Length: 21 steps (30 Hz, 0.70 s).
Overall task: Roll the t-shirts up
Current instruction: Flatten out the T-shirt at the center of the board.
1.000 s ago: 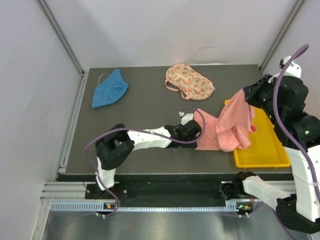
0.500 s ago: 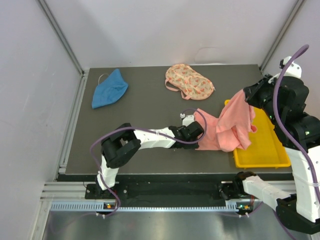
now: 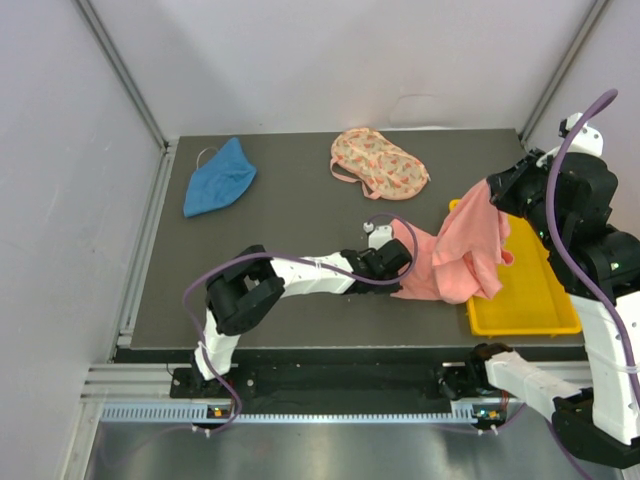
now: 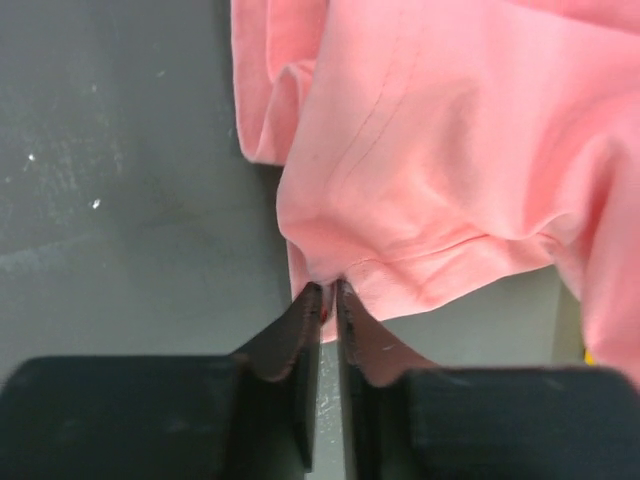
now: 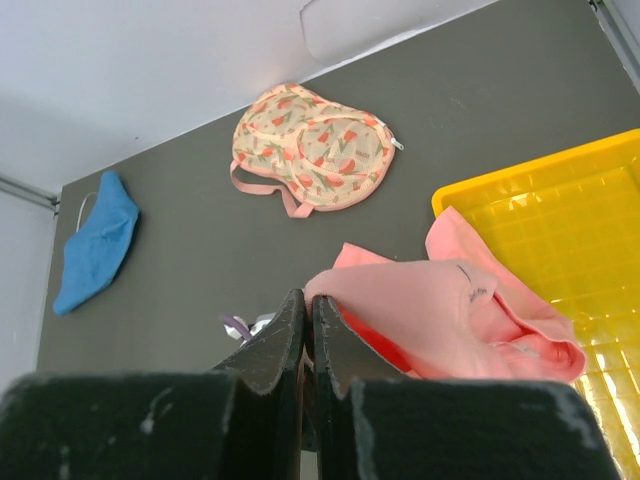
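Rolling not begun. Salmon-pink t-shirt (image 3: pixel 458 255) hangs bunched between both arms — right end effector (image 5: pixel 308 302) pinched shut on its upper part above the yellow tray (image 3: pixel 520 326), left end effector (image 4: pixel 327 292) nipped narrow on its hem at the table (image 3: pixel 290 240). Blue t-shirt (image 3: pixel 218 177) lies crumpled, unrolled, near a floral bag.

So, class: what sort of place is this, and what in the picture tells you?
Probably a robotics lab test cell: white panels on metal framing enclose a dark table, a left arm and a right arm are bolted at its near edge, and a salmon-pink t-shirt hangs between them.
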Tool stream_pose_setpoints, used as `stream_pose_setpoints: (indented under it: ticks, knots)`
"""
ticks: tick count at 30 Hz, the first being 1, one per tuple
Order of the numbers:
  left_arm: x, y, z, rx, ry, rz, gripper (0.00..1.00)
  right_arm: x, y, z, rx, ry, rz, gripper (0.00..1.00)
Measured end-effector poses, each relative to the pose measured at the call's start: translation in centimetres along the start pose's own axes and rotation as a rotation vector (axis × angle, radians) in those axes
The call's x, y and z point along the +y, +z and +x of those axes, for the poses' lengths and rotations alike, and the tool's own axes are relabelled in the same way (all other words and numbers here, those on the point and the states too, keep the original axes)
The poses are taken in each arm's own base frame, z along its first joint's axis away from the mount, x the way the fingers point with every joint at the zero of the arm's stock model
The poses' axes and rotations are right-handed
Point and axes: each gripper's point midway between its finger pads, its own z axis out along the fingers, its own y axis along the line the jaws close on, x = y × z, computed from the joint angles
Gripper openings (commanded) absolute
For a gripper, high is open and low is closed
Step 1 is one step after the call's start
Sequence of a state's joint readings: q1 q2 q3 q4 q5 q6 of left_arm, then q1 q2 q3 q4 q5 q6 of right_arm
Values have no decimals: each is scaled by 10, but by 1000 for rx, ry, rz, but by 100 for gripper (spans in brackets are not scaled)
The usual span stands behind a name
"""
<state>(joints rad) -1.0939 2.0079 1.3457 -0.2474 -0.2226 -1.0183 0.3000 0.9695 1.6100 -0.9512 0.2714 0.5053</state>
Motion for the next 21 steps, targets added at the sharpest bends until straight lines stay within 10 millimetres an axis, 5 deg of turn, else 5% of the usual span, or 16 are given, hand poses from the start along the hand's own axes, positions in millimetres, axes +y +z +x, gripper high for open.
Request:
stream_pose_setpoints:
  ticks: [1,8,11,15,21]
  knots:
    - [-1,0,-1,-4,0,2,0,0,0,0,0,0,0,0]
    - [5,-1,-7,-31,12,-28,0,-2,0,0,-2,-8,9,0]
    - [17,-17,-22,-99,20,-79,0,-6,0,-3,-5,-20,36,0]
    - [29,-81,-72,-272,5,-116,0,-6,-1,-20,-38,-25,64,0]
    - [37,-238,-179,-651,-92,-59,0,4,-15,-61,-143,10,55,0]
